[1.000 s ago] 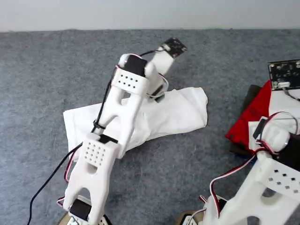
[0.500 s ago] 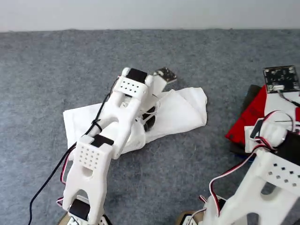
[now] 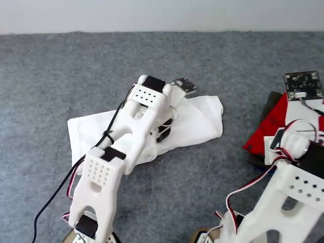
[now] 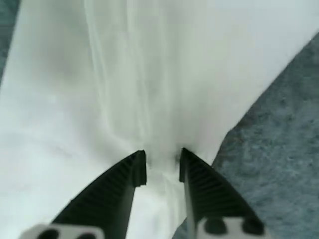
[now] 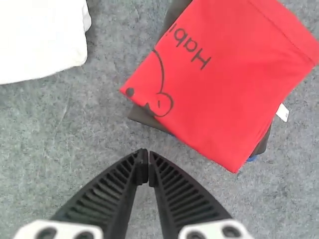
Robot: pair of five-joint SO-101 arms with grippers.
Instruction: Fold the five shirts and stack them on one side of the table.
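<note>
A white shirt (image 3: pixel 197 121) lies crumpled and partly folded in the middle of the grey table. My left gripper (image 4: pixel 160 162) is down on it, part open around a raised fold of the white shirt (image 4: pixel 149 74); creases run into the gap between its fingers. In the high view the left arm (image 3: pixel 147 101) covers the shirt's centre. At the right edge, a folded red shirt (image 5: pixel 224 84) tops a stack with a dark shirt (image 5: pixel 144 117) under it. My right gripper (image 5: pixel 145 167) hangs shut and empty over bare table just beside that stack.
Grey felt-like table surface (image 3: pixel 76 66) stretches open at the far side and far left. The right arm (image 3: pixel 293 152) stands over the red shirt (image 3: pixel 276 121) stack at the right edge. A corner of the white shirt (image 5: pixel 40 40) lies near the stack.
The left arm has swung down and toward the near side, lowering its gripper onto the white shirt. The shirt's near edge has bunched slightly. The right arm has shifted only a little.
</note>
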